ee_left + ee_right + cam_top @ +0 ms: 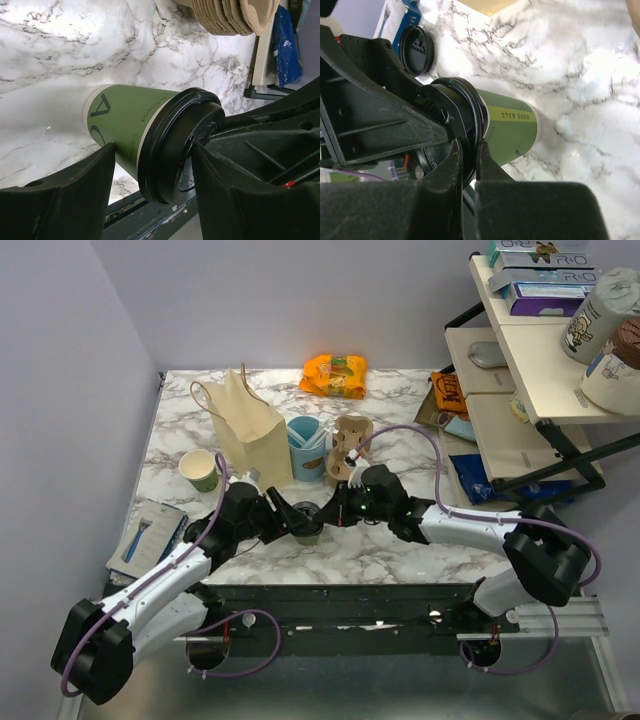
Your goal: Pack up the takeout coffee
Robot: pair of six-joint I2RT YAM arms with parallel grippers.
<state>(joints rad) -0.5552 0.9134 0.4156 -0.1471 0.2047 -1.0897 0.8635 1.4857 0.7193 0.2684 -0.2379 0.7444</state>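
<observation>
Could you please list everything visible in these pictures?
coffee cup: one, green, black lid, near centre, between grippers
spare lid: one, black, on table near cup
bag: one, tan, upright, far left
open cup: one, green, left of bag
blue cup: one, light blue, right of bag
carriers: stack, tan, right of blue cup
snack bag: one, orange, far edge
orange packet: one, right edge
blue packet: one, right edge
flat packet: one, white-blue, near left
shelf: one, cream, right, loaded
left gripper: one, black, part open around cup
right gripper: one, black, pinching lid rim
</observation>
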